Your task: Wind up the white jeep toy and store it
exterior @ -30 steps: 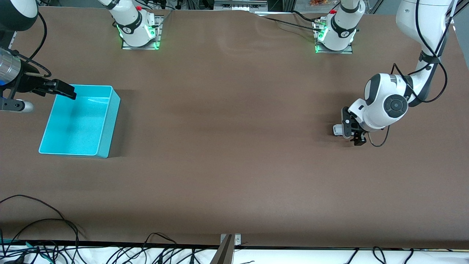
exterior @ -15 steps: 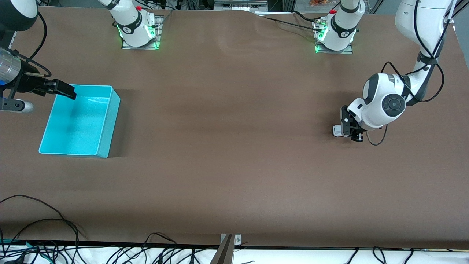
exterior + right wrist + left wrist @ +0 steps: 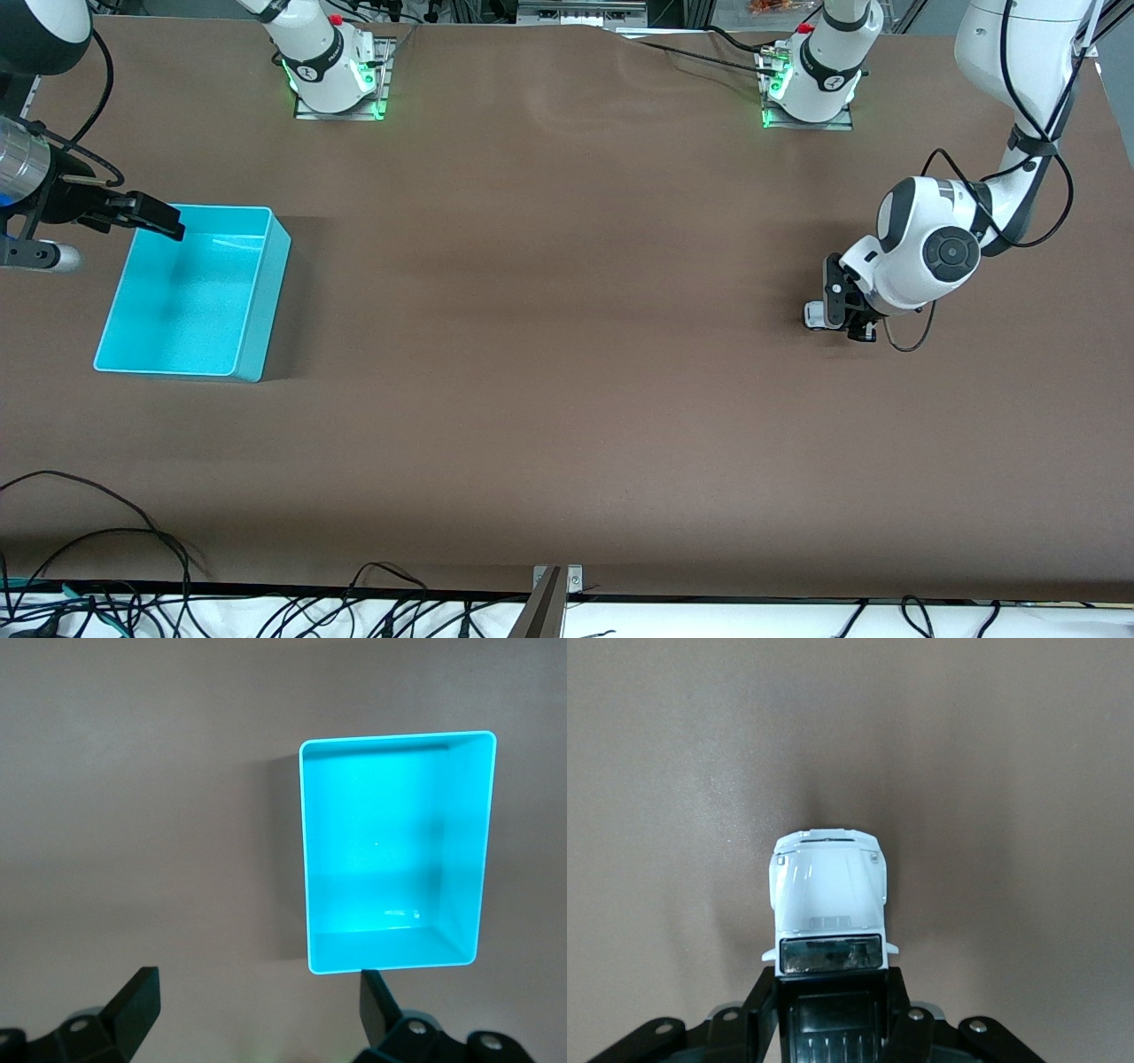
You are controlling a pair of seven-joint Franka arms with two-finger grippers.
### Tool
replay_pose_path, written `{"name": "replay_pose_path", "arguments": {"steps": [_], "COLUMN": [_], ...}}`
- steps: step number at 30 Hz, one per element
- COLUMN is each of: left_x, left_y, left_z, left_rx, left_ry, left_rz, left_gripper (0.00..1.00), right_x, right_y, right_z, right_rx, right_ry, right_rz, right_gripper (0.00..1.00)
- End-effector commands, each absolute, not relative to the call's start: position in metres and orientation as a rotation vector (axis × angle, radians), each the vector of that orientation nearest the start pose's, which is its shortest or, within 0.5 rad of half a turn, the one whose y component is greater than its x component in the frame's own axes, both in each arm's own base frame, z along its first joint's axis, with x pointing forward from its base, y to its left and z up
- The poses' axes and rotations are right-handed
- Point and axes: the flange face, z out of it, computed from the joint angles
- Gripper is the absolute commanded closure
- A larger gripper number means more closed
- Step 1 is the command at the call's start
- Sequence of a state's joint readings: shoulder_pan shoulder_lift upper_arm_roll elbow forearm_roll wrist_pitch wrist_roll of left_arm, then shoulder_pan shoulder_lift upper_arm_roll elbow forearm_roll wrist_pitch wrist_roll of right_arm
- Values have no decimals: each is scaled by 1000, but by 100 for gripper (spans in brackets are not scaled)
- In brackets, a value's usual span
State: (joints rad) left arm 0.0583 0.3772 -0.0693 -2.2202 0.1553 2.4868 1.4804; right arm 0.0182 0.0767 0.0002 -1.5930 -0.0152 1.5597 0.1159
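We find the jeep (image 3: 829,904) on the brown table (image 3: 567,354) toward the left arm's end, about midway between the robots' bases and the front camera's edge. In the left wrist view its white hood and windshield show ahead of the left gripper (image 3: 833,1005), whose two black fingers (image 3: 764,1010) are pressed against the sides of the jeep's dark roofed cabin, so the gripper is clamped on the jeep. In the front view we make out only a small white bit of the jeep (image 3: 813,315) showing beside the left gripper (image 3: 842,321), which is down at the table surface under the arm's bulky white wrist. We cannot tell from these views whether the jeep's wheels rest on the table or are just lifted off it.

Well apart from the jeep, toward the right arm's end of the table, stands the bin (image 3: 257,292), a turquoise open rectangular box with nothing in it that we can see. In the right wrist view the bin (image 3: 483,850) is seen from above, with its bare floor showing.

The right gripper (image 3: 151,217) hangs over the bin's edge that is farther from the front camera, and the arm waits there. Its fingers (image 3: 137,1001) stand wide apart, holding nothing.

Black cables (image 3: 89,549) lie along the table edge nearest the front camera.
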Motion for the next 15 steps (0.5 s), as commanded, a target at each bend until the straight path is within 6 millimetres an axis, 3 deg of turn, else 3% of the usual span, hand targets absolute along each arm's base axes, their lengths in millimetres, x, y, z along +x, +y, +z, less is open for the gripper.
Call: {"name": "replay_pose_path", "arguments": {"steps": [1,8,15], "left_x": [539,539,542], "left_y": [-5,7,55], "left_z": [187,185,169], "left_rx": [-2137,-2089,-2173], "left_ry": [2324,2374,2329], "left_rz": [211,218,235], "left_gripper": [100,100,100], "right_x": [573,573,573], "right_y": [9,9,9], "right_z": [577,577,577], "right_rx": [-3144,-3144,-3144], "right_ry": [147,147,147], "right_rz": [166,166,166], "right_gripper": [0,0,0]}}
